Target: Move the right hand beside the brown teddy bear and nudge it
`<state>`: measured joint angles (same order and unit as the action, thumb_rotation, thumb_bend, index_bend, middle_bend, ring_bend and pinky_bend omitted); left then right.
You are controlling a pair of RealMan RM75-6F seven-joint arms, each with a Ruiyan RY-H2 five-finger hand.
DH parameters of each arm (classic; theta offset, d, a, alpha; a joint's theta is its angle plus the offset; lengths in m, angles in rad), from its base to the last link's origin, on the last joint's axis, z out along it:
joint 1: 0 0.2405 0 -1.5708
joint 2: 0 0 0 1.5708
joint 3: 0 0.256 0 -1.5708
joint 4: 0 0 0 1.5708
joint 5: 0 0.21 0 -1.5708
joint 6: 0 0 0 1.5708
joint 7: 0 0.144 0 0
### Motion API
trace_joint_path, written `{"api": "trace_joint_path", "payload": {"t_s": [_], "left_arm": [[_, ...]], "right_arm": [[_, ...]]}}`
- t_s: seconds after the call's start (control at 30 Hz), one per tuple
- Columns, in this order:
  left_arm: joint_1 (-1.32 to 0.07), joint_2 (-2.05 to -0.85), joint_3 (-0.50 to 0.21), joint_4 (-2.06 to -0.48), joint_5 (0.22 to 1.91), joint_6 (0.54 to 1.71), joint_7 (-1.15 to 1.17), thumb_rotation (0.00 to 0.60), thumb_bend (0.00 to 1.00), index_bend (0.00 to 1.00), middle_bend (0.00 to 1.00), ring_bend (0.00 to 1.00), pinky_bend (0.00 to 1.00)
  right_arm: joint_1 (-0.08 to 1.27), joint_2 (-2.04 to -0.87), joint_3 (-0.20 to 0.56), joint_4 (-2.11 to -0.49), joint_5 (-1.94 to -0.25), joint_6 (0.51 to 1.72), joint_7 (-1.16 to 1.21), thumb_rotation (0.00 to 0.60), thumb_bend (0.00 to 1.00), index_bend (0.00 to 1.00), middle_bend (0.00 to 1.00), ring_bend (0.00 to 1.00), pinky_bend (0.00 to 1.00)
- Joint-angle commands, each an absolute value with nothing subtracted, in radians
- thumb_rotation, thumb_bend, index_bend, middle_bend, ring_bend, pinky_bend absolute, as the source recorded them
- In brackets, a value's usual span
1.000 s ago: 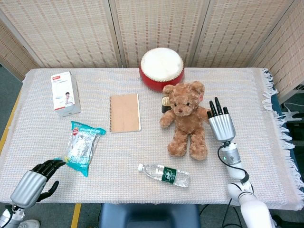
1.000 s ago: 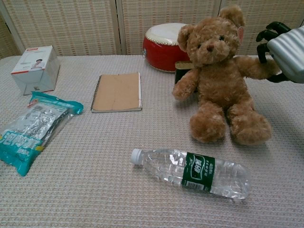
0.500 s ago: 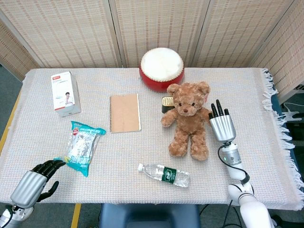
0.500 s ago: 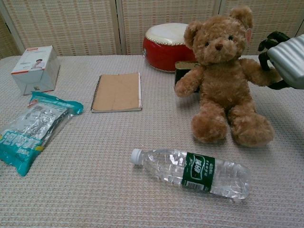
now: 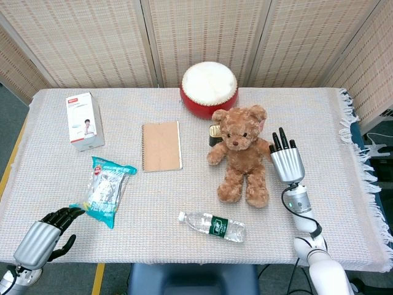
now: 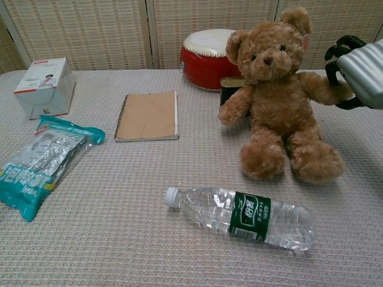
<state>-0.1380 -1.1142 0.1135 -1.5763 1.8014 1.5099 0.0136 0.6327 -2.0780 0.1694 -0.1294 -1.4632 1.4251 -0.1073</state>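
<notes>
The brown teddy bear sits upright right of the table's middle, facing the front edge. My right hand stands just to its right, fingers partly bent and apart, holding nothing; its dark fingertips touch the bear's outstretched arm. My left hand hangs at the table's front left corner, off the cloth, fingers loosely curled around nothing. The chest view does not show the left hand.
A red drum stands behind the bear, a small dark tin against the bear's left side. A water bottle lies in front. A notebook, a teal packet and a white box sit to the left.
The bear rocked to the right half a second ago and has swung back left. My right hand shifted slightly right and stays against the bear's arm. The left hand has not moved.
</notes>
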Motion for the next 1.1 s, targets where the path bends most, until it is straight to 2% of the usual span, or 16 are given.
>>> {"api": "trace_joint_path", "payload": {"t_s": [0.03,0.2,0.43,0.57,0.77,0.87,0.9,0.97,1.03,1.1], "left_arm": [[-0.139,-1.113,0.113,-1.579,1.800,1.509,0.012,0.600,0.45,0.19,0.19,0.20,0.36],[-0.139,-1.113,0.113,-1.579,1.799,1.505,0.013,0.600,0.45,0.19,0.19,0.20,0.36],[-0.141,-1.113,0.115,-1.582,1.799,1.499,0.019,0.600,0.45,0.19,0.19,0.20,0.36],[-0.140,-1.114,0.115,-1.581,1.798,1.500,0.022,0.600,0.45,0.19,0.19,0.20,0.36],[-0.140,-1.113,0.114,-1.579,1.797,1.501,0.018,0.600,0.45,0.19,0.19,0.20,0.36],[-0.140,-1.112,0.114,-1.580,1.796,1.501,0.014,0.600,0.45,0.19,0.19,0.20,0.36],[-0.140,-1.113,0.113,-1.578,1.796,1.503,0.013,0.600,0.45,0.19,0.19,0.20,0.36],[-0.140,-1.115,0.111,-1.574,1.794,1.501,0.015,0.600,0.45,0.19,0.19,0.20,0.36],[-0.141,-1.115,0.110,-1.575,1.784,1.492,0.014,0.600,0.45,0.19,0.19,0.20,0.36],[-0.142,-1.114,0.110,-1.579,1.780,1.487,0.014,0.600,0.45,0.19,0.20,0.20,0.36]], "right_arm": [[0.633,-2.078,0.171,-0.133,-1.456,1.428,-0.116,0.600,0.12,0.69,0.26,0.14,0.56],[0.644,-2.077,0.189,-0.143,-1.438,1.482,-0.089,0.600,0.12,0.69,0.26,0.14,0.56],[0.626,-2.074,0.166,-0.141,-1.446,1.418,-0.111,0.600,0.12,0.69,0.26,0.14,0.56],[0.634,-2.074,0.172,-0.142,-1.439,1.419,-0.114,0.600,0.12,0.69,0.26,0.14,0.56],[0.629,-2.066,0.174,-0.158,-1.436,1.455,-0.060,0.600,0.12,0.62,0.26,0.14,0.56],[0.593,-2.052,0.168,-0.200,-1.437,1.469,-0.001,0.600,0.12,0.52,0.23,0.13,0.53],[0.562,-2.041,0.161,-0.238,-1.436,1.462,0.020,0.600,0.12,0.46,0.20,0.11,0.49],[0.507,-2.004,0.137,-0.320,-1.449,1.475,0.033,0.600,0.12,0.27,0.13,0.03,0.33],[0.434,-1.925,0.097,-0.465,-1.473,1.510,0.014,0.600,0.12,0.15,0.11,0.00,0.27],[0.370,-1.827,0.062,-0.639,-1.485,1.531,-0.040,0.600,0.12,0.11,0.10,0.00,0.26]]}}
